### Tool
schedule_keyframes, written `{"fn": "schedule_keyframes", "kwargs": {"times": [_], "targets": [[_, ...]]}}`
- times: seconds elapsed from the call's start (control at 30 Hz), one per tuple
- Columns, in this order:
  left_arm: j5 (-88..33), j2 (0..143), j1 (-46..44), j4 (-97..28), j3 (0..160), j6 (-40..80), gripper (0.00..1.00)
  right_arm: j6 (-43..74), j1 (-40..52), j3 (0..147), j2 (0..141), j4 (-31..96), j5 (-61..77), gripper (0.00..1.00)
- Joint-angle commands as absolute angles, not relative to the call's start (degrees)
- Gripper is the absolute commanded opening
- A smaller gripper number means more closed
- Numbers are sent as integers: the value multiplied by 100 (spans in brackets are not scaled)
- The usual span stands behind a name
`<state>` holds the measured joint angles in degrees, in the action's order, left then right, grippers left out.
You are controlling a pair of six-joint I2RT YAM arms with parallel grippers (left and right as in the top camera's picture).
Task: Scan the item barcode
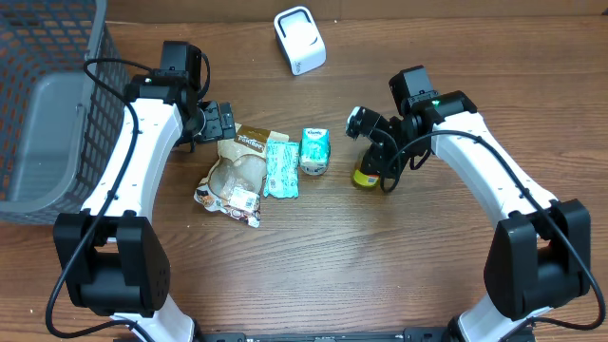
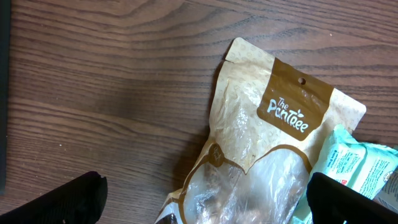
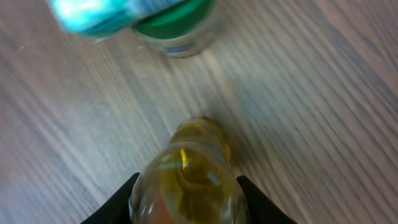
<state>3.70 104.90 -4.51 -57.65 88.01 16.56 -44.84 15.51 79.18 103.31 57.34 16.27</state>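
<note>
Pinching the yellow bottle (image 3: pixel 186 155) mid-body, my right gripper (image 3: pixel 188 190) presses both its sides. It looks rigid, smooth and probably slippery. My left gripper (image 2: pixel 202 200) hangs wide open, empty.

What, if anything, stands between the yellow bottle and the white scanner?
Nothing visible. Only bare table lies between the yellow bottle in the right pincer and the white scanner; the teal pack sits aside.

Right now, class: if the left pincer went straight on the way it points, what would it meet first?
Most likely the brown snack pouch, which lies just ahead of the open left pincer; how far above it is unclear.
</note>
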Motion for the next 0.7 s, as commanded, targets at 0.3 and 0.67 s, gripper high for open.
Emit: {"fn": "schedule_keyframes", "kwargs": {"times": [0.3,0.67], "targets": [[401,10447,-451,-5763,8866,1673,100,-1435,1568,8049,10318,5531,209,40],[403,10447,-451,-5760,8866,1673,100,-132,1568,8049,10318,5450,-235,52]]}}
